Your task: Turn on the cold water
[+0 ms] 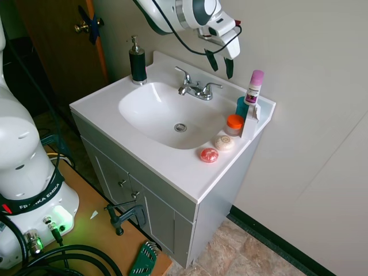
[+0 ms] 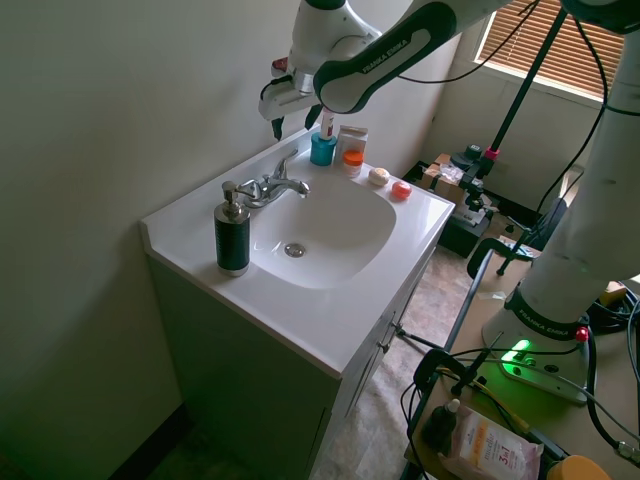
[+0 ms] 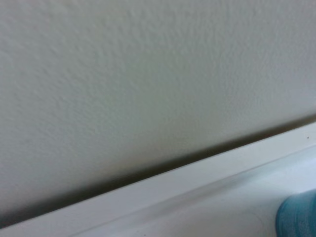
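The small chrome faucet stands at the back of the white sink, with one lever handle on each side of its short spout. No water stream shows at the spout. My gripper hangs open and empty a little above the faucet, close to the wall, over the handle nearer the toiletries. It touches nothing. The wrist view shows only the wall, the backsplash and a blurred edge of a teal cup.
A black pump soap bottle stands at the counter's far corner. On the other side sit a teal cup, a pink-capped bottle, an orange-lidded jar and two round soaps. The wall is right behind the gripper.
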You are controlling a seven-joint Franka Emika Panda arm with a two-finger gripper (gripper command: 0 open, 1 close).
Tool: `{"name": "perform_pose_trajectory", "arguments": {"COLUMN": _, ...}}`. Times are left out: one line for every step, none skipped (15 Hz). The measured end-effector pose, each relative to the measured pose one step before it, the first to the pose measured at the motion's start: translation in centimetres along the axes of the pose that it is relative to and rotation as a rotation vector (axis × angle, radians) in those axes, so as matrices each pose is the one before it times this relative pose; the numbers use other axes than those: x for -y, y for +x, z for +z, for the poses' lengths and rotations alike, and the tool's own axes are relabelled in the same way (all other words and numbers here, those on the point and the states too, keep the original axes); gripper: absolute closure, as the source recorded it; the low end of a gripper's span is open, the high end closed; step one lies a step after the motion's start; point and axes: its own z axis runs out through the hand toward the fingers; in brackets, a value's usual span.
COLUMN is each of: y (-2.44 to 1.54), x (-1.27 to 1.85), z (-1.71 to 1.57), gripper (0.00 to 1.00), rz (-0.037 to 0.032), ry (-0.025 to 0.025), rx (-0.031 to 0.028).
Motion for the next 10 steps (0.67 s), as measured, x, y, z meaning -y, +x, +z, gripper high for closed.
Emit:
{"name": "perform_pose_trajectory", "arguments": {"y": -0.238, "x": -0.19, "z": 0.999, "gripper": 0.0, "rz": -0.00315, "ry": -0.01203, "rx": 0.00183}}
{"name": "perform_pose_trajectory", "arguments": {"y": -0.231, "x": -0.21, "z": 0.88, "gripper": 0.0, "rz": -0.00261, "ry": -0.01082, "rx": 0.00149}}
{"name": "perform_pose_trajectory", "arguments": {"y": -0.081, "x": -0.263, "z": 0.687, "gripper": 0.0, "rz": -0.00102, "ry": -0.0104, "rx": 0.00037}}
{"name": "perform_pose_trajectory", "arguments": {"y": -0.056, "x": -0.274, "z": 0.597, "gripper": 0.0, "rz": -0.00017, "ry": -0.00731, "rx": 0.00069}}
{"name": "perform_pose_trajectory", "arguments": {"y": -0.011, "x": -0.191, "z": 0.367, "gripper": 0.0, "rz": 0.00274, "ry": 0.00322, "rx": 0.00046}}
{"name": "perform_pose_trajectory", "arguments": {"y": -0.067, "x": -0.262, "z": 0.249, "gripper": 0.0, "rz": 0.00566, "ry": -0.00317, "rx": 0.00446}}
{"name": "perform_pose_trajectory", "arguments": {"y": -0.184, "x": -0.342, "z": 0.226, "gripper": 0.0, "rz": 0.00703, "ry": -0.00672, "rx": 0.00825}}
{"name": "perform_pose_trajectory", "arguments": {"y": -0.192, "x": -0.503, "z": 0.076, "gripper": 0.0, "rz": 0.01025, "ry": -0.00414, "rx": 0.01023}}
{"name": "perform_pose_trajectory", "arguments": {"y": -0.288, "x": -0.731, "z": -0.145, "gripper": 0.0, "rz": 0.00525, "ry": -0.00613, "rx": 0.01084}}
{"name": "perform_pose_trajectory", "arguments": {"y": -0.588, "x": -1.118, "z": -0.274, "gripper": 0.0, "rz": 0.00018, "ry": -0.00916, "rx": 0.01685}}
